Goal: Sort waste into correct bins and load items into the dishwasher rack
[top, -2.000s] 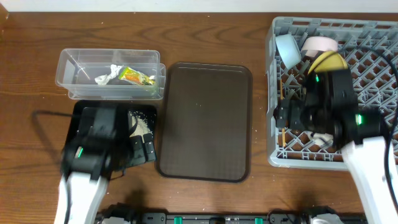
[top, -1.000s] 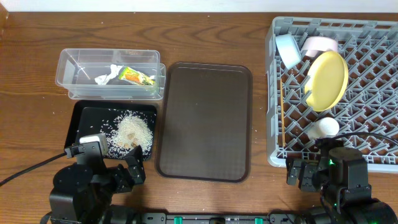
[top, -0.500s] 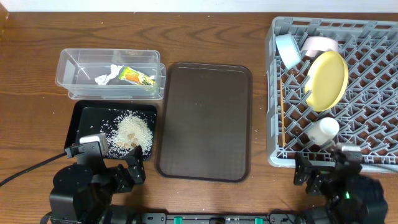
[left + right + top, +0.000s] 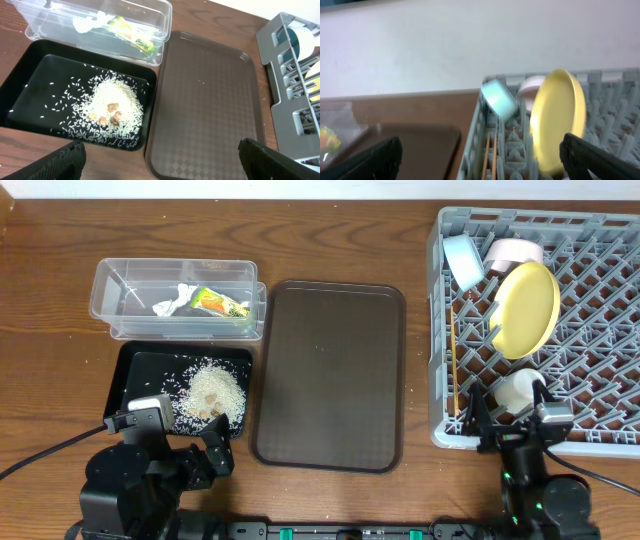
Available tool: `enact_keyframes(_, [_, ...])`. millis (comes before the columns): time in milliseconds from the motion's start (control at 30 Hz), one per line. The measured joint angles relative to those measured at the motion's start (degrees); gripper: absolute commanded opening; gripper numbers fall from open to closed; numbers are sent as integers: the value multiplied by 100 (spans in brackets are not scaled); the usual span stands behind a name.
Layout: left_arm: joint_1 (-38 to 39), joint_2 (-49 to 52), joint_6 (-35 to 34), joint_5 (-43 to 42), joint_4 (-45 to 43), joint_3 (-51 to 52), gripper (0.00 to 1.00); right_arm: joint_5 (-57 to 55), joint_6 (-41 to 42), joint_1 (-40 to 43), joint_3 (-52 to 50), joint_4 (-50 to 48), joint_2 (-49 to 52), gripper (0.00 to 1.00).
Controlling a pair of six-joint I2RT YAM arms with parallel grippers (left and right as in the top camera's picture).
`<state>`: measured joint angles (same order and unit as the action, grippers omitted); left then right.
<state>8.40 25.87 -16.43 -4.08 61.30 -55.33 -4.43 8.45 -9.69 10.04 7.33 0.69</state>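
Down at the table's near edge the left gripper [image 4: 161, 145] and right gripper [image 4: 480, 142] hover empty, fingers wide apart, with wrapper [image 4: 222, 303] and tissue [image 4: 172, 302] in the clear tub [image 4: 110, 280], rice [image 4: 212, 390] in the black tray [image 4: 130, 370], and plate [image 4: 527, 308], bowls [image 4: 462, 260], cup [image 4: 520, 390] and chopsticks [image 4: 455, 365] in the rack [image 4: 600, 330], so I'd simply park clear, nudging nothing.

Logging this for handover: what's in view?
rack: 1, grey, right
plate: 1, yellow, tilted in rack
blue bowl: 1, light blue, rack's far left
pink bowl: 1, pinkish-white, beside it
cup: 1, white, rack's near edge
chopsticks: 2, wooden, rack's left side
tub: 1, clear, far left
wrapper: 1, yellow-green-orange, in tub
tissue: 1, white, in tub
black tray: 1, black, before tub
rice scraps: pile, beige, in black tray
serving tray: 1, brown, centre
left gripper: 1, black, open, near black tray
right gripper: 1, black, open, near rack
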Motion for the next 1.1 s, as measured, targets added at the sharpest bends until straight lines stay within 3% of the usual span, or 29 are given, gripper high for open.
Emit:
enact_keyframes(100, [0, 0, 0, 0, 0, 2, 100, -17, 0, 0, -691, -951, -11, 99])
enact_keyframes(300, [0, 0, 0, 0, 0, 2, 100, -17, 0, 0, -968, -389, -2, 99])
enact_keyframes(1100, [0, 0, 0, 0, 0, 2, 100, -15, 0, 0, -968, -378, -2, 99])
